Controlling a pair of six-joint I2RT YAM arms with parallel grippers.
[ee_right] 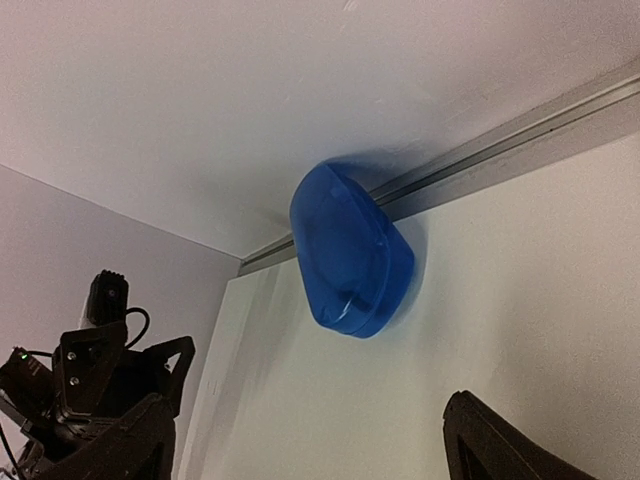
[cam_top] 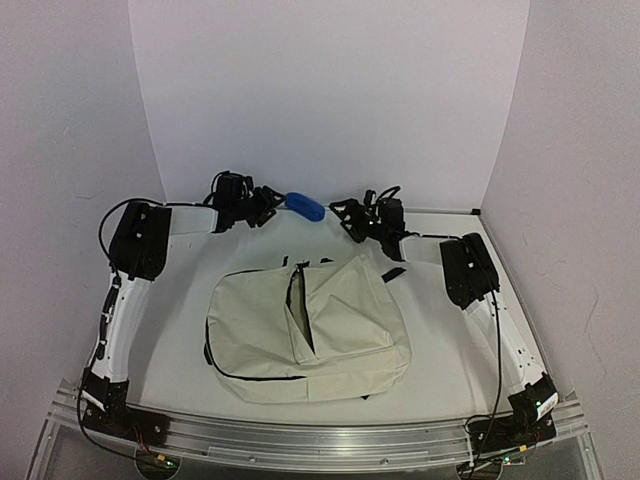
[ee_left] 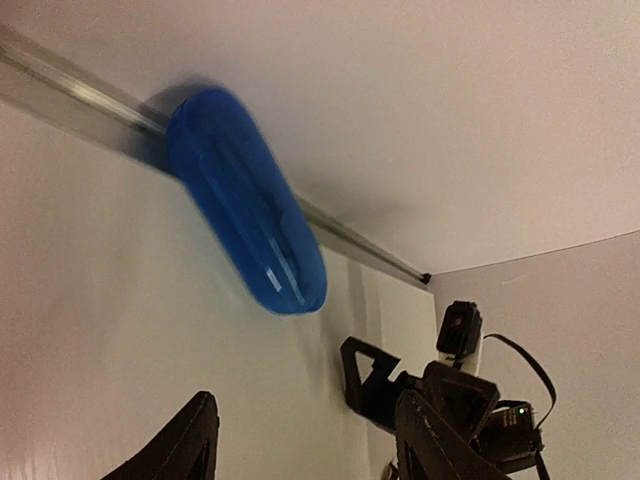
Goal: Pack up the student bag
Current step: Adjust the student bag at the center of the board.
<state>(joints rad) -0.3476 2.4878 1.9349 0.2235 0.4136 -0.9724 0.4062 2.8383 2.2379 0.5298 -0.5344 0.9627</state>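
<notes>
Cream fabric fills the middle of the white table (cam_top: 170, 345): the student bag (cam_top: 340, 330) lies flat there, the biggest thing in view. A black zipper line curves round its left and near edges. Its main opening gapes in a long dark slit near the centre, and a loose flap of cloth folds over to the right of the slit. Black strap ends poke out at its far edge.

The left arm (cam_top: 125, 300) and the right arm (cam_top: 500, 320) rise from the near corners. Both bend inward, so their wrists face each other along the far edge of the table, beyond the bag and clear of it.

The left gripper (cam_top: 272, 203) points right with its two dark fingers (ee_left: 180, 445) spread apart and nothing between them. The right gripper (cam_top: 345, 215) points left, and its jaws also stand wide with nothing in them — the wrist view shows only bare table in the gap.

Between the two sits a blue oval case (cam_top: 305, 207), glossy and translucent, closer to the left gripper's tips than to the right's. Both wrist cameras place it beyond the fingertips, against the metal rail (ee_right: 500, 150) where the table meets the back wall. It is smeared with blur in the left wrist view (ee_left: 245, 215), and whether it rests on the table I cannot tell.
</notes>
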